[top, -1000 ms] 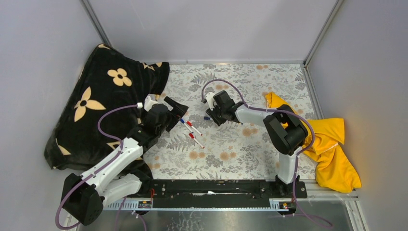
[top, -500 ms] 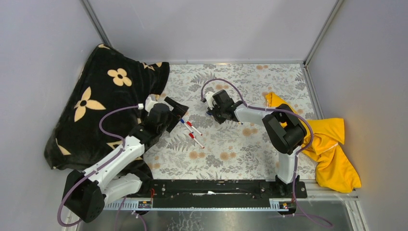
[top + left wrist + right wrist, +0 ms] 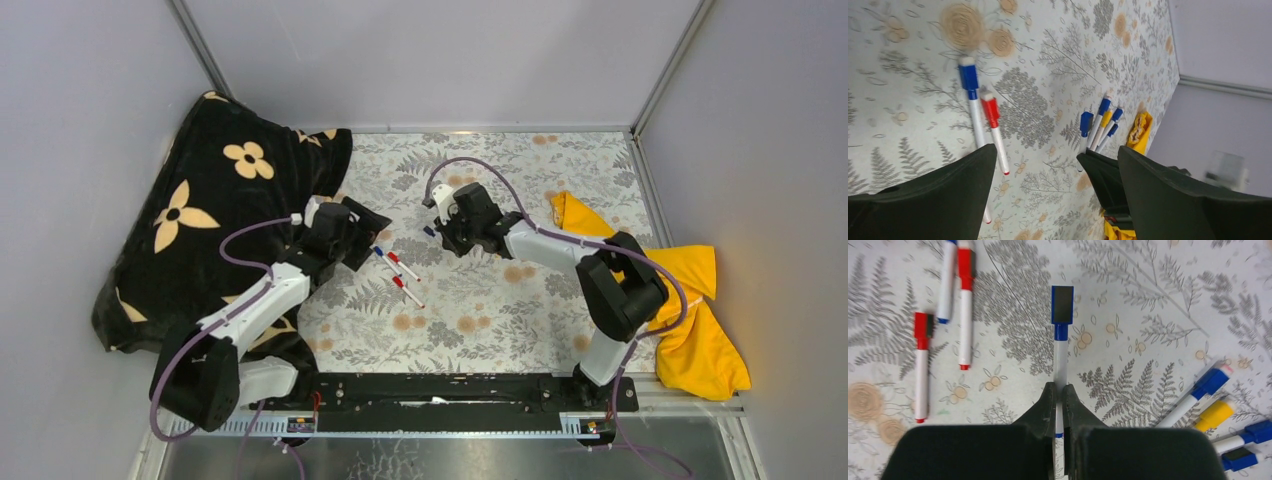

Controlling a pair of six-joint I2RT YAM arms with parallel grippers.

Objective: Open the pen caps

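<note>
Thin white-barrelled markers (image 3: 1060, 360) lie in the middle of the table (image 3: 480, 310) — three side by side, one alone, four fanned rightward — small blue, red and yellow plastic caps (image 3: 1062, 305) fitted.

A black blanket (image 3: 200, 200) heaps over the table's (image 3: 520, 320) left edge and far-left corner, and a yellow cloth (image 3: 690, 300) covers much of the right edge. The near strip between the arms lies bare and passable. Mid-table, three loose pens (image 3: 398, 272) lie just beside the wide-spread left end effector (image 3: 372, 236). The right end effector (image 3: 1058, 390), clamped on a blue-capped pen (image 3: 1060, 342), crowds four clustered pens (image 3: 1215, 415). Walls (image 3: 450, 60) bound the far, left and right edges.
</note>
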